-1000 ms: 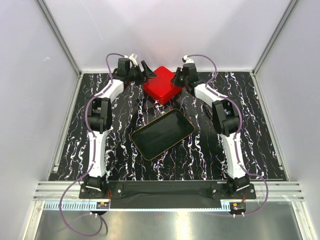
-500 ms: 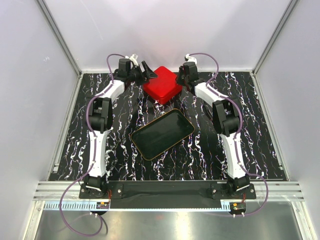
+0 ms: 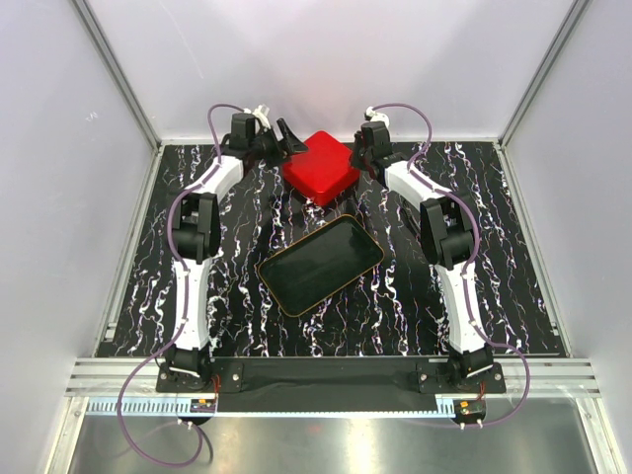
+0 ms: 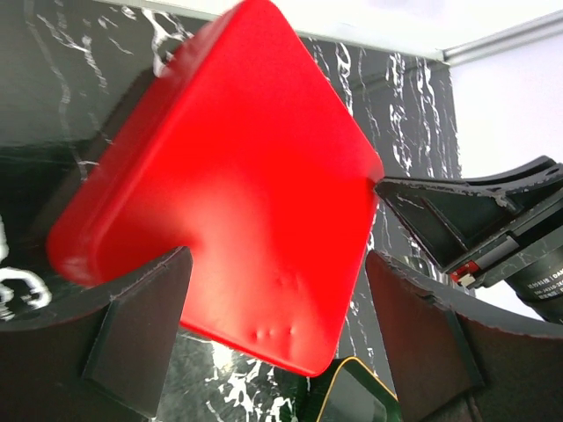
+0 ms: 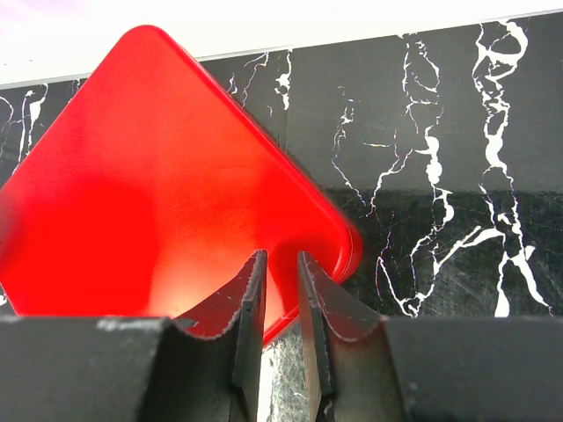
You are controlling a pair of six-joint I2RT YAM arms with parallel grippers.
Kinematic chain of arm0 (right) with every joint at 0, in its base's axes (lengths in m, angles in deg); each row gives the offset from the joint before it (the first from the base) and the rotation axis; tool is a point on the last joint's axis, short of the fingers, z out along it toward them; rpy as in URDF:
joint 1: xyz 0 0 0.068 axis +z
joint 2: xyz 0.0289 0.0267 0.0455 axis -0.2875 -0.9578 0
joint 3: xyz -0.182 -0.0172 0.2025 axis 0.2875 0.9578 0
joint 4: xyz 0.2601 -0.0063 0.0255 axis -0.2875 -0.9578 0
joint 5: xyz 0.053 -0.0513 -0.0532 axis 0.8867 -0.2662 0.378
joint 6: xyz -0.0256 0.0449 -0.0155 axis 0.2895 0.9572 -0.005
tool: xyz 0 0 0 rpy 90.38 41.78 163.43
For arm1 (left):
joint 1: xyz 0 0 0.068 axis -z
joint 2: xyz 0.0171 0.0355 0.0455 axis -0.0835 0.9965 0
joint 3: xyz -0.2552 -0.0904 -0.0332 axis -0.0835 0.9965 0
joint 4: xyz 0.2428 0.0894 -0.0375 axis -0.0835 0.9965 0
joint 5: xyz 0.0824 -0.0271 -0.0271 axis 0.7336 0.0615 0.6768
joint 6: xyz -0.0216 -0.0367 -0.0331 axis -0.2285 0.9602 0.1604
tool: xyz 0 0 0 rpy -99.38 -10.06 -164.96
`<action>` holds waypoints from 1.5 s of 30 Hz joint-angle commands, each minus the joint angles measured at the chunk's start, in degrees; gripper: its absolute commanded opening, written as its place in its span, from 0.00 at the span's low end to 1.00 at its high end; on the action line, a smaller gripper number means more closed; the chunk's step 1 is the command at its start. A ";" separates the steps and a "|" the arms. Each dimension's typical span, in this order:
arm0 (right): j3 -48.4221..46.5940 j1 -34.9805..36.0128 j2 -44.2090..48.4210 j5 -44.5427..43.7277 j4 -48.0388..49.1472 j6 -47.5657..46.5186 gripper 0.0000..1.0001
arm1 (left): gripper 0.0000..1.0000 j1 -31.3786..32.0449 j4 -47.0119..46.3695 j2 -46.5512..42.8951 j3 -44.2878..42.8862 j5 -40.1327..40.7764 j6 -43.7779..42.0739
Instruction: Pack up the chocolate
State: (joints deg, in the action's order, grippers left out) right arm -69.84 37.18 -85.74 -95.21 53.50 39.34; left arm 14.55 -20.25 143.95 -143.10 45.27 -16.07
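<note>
No chocolate pieces show in any view. A closed red square box [image 3: 321, 166] sits at the back middle of the table. My left gripper [image 3: 292, 141] straddles its left corner with the jaws wide, and both fingers [image 4: 141, 338] are above the box [image 4: 229, 167]. My right gripper [image 3: 357, 150] is at the box's right corner. Its fingers [image 5: 251, 308] are nearly together, with their tips over the edge of the box [image 5: 149, 176].
A black gold-rimmed tray [image 3: 321, 262] lies empty and slanted in the middle of the black marbled table, just in front of the box; its corner shows in the left wrist view [image 4: 352, 396]. White walls stand close behind the box.
The left wrist has shifted slightly back and to the left at the box. The box and the right arm have hardly moved.
</note>
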 commanded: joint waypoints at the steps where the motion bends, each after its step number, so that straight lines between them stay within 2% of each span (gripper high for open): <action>1: -1.59 -0.26 0.04 -1.25 -1.85 -1.84 0.28 | 0.87 -0.79 -0.01 -4.63 -2.46 1.91 -2.43; 5: -2.99 -0.25 -1.01 0.68 -2.02 -1.93 0.28 | 0.86 -0.88 -1.66 -3.05 -2.55 0.68 -1.73; 7: -3.44 -0.34 -1.80 1.30 -2.37 -1.23 0.27 | 0.82 -0.88 -3.51 -2.52 -2.89 0.07 -1.55; 10: -2.91 -0.34 -2.07 3.75 -0.53 0.08 0.22 | 0.65 -0.88 -5.88 -0.68 -6.13 -0.12 -1.46; 11: -3.00 -0.34 -2.24 4.54 0.17 0.44 0.18 | 0.53 -0.88 -6.33 1.07 -7.63 -0.46 -1.20; 12: -2.91 -0.43 -2.51 5.25 0.35 0.97 0.17 | 0.47 -0.80 -5.99 2.04 -9.04 -0.55 -1.02; 15: -3.44 -0.61 -3.12 5.43 0.09 2.46 0.15 | 0.38 -0.79 -0.89 5.64 -14.76 0.24 -0.94; 19: -2.82 -1.04 -3.39 5.69 0.53 5.00 0.13 | 0.34 -0.27 -1.41 5.40 -10.73 1.38 -2.16; 21: -1.95 -1.92 -3.30 9.02 1.75 6.76 0.11 | 0.33 0.08 -1.59 5.39 -8.35 1.99 -3.12; 23: -1.07 -2.62 -3.30 10.96 3.68 9.75 0.03 | 0.30 0.35 -0.45 6.00 -7.91 2.69 -3.48; 25: -0.45 -3.33 -3.30 13.86 5.26 12.21 0.00 | 0.29 0.35 0.51 6.53 -7.82 3.05 -4.01; 30: -2.38 -4.12 -4.53 21.59 10.81 17.40 0.00 | 0.29 0.44 0.96 6.62 -6.94 3.22 -4.62; 34: -3.17 -4.12 -5.41 23.97 13.79 20.91 0.00 | 0.31 0.61 0.70 6.54 -6.68 2.87 -4.80; 39: -8.71 -4.12 -9.71 27.74 17.92 24.87 0.00 | 0.31 0.70 0.70 6.88 -6.06 2.79 -4.63; 45: -12.92 -4.12 -12.26 32.41 28.38 29.71 0.00 | 0.31 0.70 -0.01 7.06 -5.09 2.26 -4.27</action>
State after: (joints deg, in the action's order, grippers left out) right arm -78.49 32.79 -97.55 -67.13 72.43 65.50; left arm 14.99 -20.69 150.86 -149.74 46.89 -19.11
